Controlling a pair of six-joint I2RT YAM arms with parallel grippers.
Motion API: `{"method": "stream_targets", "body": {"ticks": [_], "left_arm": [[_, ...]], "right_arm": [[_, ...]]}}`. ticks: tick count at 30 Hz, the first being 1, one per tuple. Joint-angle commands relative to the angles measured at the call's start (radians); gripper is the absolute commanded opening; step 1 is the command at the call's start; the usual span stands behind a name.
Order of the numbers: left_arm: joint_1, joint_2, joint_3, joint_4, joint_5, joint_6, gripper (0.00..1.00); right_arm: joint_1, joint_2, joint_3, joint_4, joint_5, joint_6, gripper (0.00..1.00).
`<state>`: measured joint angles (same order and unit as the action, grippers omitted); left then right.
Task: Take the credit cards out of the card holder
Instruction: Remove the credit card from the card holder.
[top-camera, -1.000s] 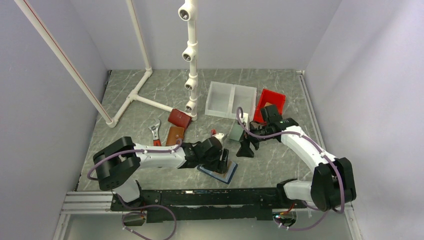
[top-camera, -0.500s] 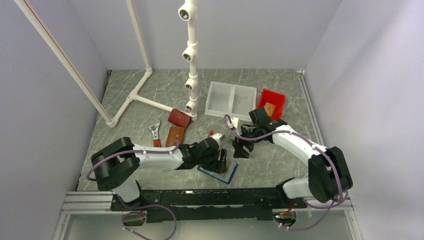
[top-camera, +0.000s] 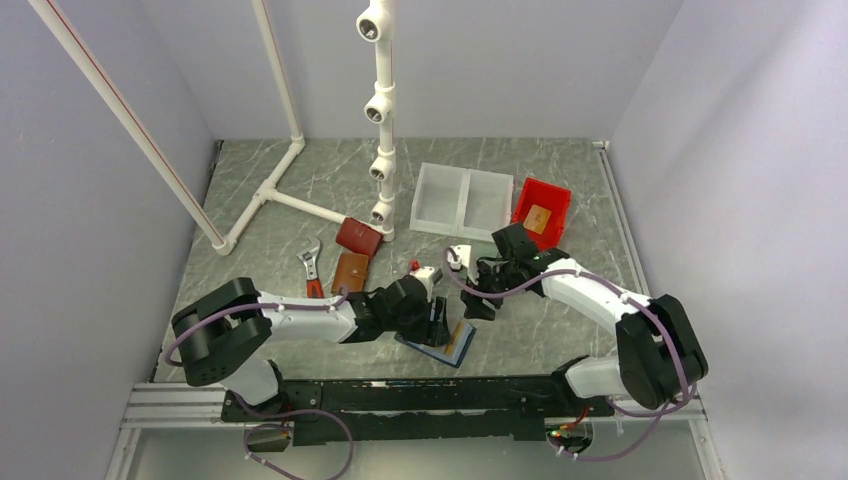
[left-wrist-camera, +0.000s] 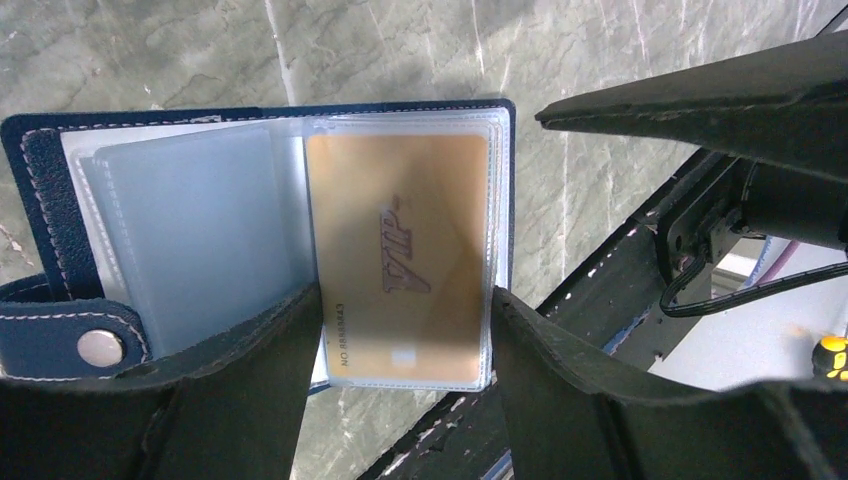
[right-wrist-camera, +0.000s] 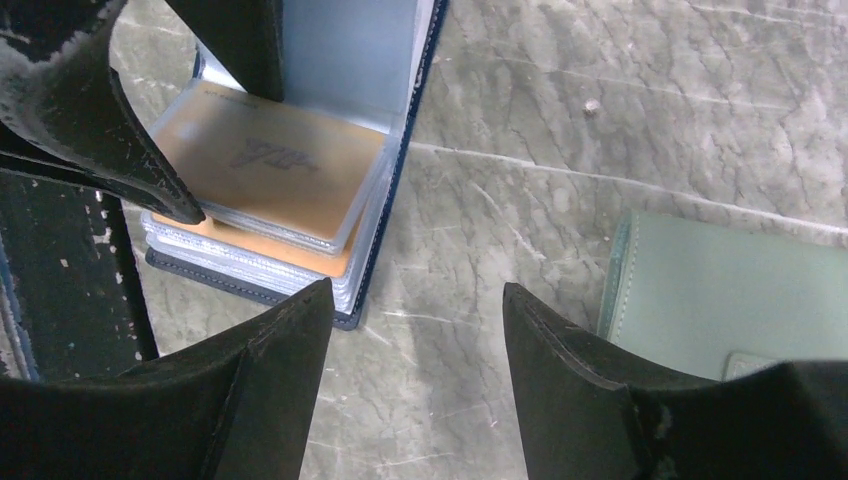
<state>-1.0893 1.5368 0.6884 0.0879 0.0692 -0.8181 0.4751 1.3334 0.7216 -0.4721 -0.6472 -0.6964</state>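
Observation:
The navy card holder (left-wrist-camera: 40, 180) lies open near the table's front edge (top-camera: 425, 348), its clear sleeves fanned out (right-wrist-camera: 400, 200). An orange-gold credit card (left-wrist-camera: 400, 250) printed "VIP" sits in the top sleeve, raised a little above the stack (right-wrist-camera: 270, 165); another orange card (right-wrist-camera: 300, 255) shows beneath it. My left gripper (left-wrist-camera: 405, 295) is closed across the short width of that top card in its sleeve, both fingers touching the sleeve's edges (top-camera: 440, 325). My right gripper (right-wrist-camera: 415, 300) hangs open over bare table just right of the holder (top-camera: 480, 300), with nothing between its fingers.
A grey-green wallet (right-wrist-camera: 720, 290) lies behind the right gripper. Behind are a white two-part tray (top-camera: 462, 200) and a red bin (top-camera: 555, 195) holding an orange card. A brown wallet (top-camera: 350, 270), dark red wallet (top-camera: 358, 236), wrench (top-camera: 312, 265) and white pipe frame (top-camera: 380, 120) stand left.
The right gripper has swung left and down toward the card holder, its jaws narrowing somewhat. The left gripper has stayed at the holder, shifting only slightly.

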Motion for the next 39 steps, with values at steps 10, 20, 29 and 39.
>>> {"method": "stream_targets", "body": {"ticks": [10,20,29,39], "left_arm": [[0.018,-0.027,-0.033,0.067,0.044,-0.024,0.66],[0.023,-0.029,-0.039,0.076,0.05,-0.029,0.66],[0.025,-0.031,-0.046,0.088,0.061,-0.033,0.66],[0.035,-0.037,-0.065,0.126,0.088,-0.045,0.69]], "right_arm": [[0.046,-0.01,-0.007,0.08,0.012,-0.043,0.61],[0.066,0.006,-0.002,0.051,-0.007,-0.077,0.61],[0.081,0.023,0.001,0.042,0.003,-0.086,0.6],[0.088,0.035,0.002,0.044,0.024,-0.086,0.6]]}}
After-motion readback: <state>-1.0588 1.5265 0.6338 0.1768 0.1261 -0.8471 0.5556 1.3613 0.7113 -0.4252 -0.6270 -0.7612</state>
